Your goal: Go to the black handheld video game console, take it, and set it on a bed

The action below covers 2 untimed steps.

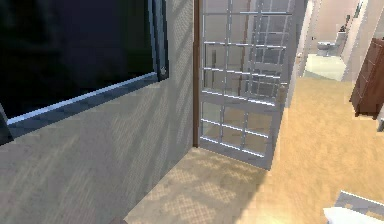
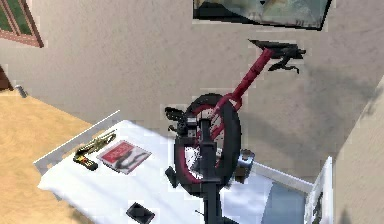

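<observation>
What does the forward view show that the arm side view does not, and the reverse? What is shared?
Forward view only: a glass-paned door, a large dark window, and what looks like a toilet in a far room. Arm side view only: a red unicycle, a red magazine and a small black object. Both: a white bed-like surface, tan floor and plain walls.

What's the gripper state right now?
Gripper: cannot be told whether it holds anything; the red-and-black wheel stands right behind it.
</observation>
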{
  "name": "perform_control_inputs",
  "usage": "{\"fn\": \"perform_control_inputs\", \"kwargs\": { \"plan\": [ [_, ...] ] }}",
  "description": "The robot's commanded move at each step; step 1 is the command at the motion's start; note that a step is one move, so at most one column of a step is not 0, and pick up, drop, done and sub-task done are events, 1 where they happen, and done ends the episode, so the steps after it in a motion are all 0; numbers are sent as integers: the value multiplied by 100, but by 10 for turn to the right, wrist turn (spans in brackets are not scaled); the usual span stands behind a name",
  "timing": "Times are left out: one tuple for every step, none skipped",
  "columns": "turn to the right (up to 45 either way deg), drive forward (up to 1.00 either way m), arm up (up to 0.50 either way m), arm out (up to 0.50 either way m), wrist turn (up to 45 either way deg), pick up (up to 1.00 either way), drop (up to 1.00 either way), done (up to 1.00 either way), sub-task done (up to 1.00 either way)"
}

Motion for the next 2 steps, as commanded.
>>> {"fn": "perform_control_inputs", "kwargs": {
  "plan": [
    [0,0,0,-8,0,0,0,0,0],
    [0,0,0,0,0,0,0,100,0]
  ]
}}
